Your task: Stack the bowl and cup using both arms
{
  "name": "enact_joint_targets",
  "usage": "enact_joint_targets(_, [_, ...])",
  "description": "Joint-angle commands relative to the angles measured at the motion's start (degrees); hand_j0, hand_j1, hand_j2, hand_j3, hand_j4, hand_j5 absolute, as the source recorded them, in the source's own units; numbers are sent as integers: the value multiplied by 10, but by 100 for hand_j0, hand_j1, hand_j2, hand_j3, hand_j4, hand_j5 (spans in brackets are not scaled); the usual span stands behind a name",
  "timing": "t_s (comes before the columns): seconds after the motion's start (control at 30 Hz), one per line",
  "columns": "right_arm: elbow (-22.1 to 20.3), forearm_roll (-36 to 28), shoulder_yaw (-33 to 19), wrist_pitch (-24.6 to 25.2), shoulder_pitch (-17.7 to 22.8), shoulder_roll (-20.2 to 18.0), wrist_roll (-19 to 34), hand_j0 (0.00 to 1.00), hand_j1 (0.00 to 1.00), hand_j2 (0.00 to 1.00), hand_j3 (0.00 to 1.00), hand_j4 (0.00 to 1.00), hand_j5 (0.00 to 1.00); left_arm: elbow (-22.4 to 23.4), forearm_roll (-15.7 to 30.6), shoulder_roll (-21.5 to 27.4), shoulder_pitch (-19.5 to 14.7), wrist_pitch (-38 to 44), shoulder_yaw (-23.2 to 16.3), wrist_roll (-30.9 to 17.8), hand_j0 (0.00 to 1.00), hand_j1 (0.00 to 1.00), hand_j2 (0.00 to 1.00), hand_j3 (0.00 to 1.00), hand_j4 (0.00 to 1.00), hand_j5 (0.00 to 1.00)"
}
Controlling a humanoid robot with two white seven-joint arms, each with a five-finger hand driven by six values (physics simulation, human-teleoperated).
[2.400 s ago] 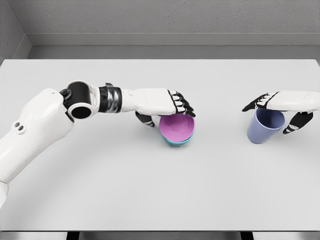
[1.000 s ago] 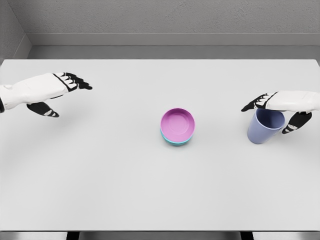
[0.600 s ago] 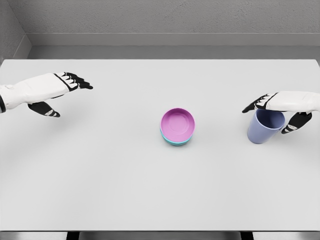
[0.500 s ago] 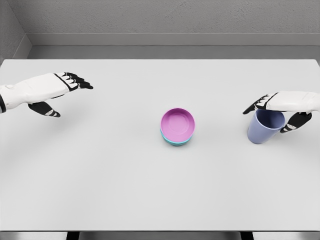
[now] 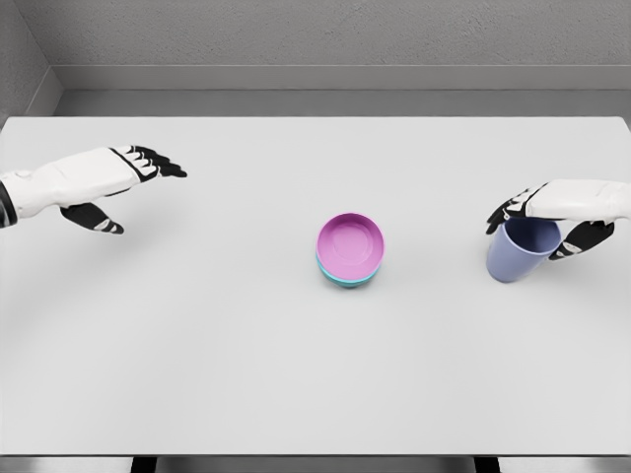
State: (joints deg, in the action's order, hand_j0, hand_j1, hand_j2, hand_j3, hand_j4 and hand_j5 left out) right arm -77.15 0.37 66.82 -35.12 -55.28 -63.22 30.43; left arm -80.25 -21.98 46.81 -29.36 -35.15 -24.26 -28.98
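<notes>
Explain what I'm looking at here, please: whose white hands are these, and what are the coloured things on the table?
This is a computer simulation, seen from a camera on a humanoid robot's head, looking down at a pale table. The two white arms are the robot's own. Its left hand hovers at the left with fingers spread, holding nothing. Its right hand is at the right, fingers curling around the rim of a blue-violet cup that is tilted. In the middle sits a pink bowl nested inside a teal bowl. The job is stacking these together.
</notes>
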Motion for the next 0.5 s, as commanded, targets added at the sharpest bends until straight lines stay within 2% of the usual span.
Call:
enact_joint_targets(0.0, [0, -3, -1, 1, 0, -1, 0, 77, 77, 77, 77, 77, 77, 0, 11, -2, 2, 2, 9, 1, 100, 100, 100, 100, 100, 100])
enact_joint_targets(0.47, [-5, -3, -2, 1, -9, -6, -2, 71, 71, 71, 71, 71, 71, 0, 9, -16, 4, 2, 16, 1, 100, 100, 100, 100, 100, 100])
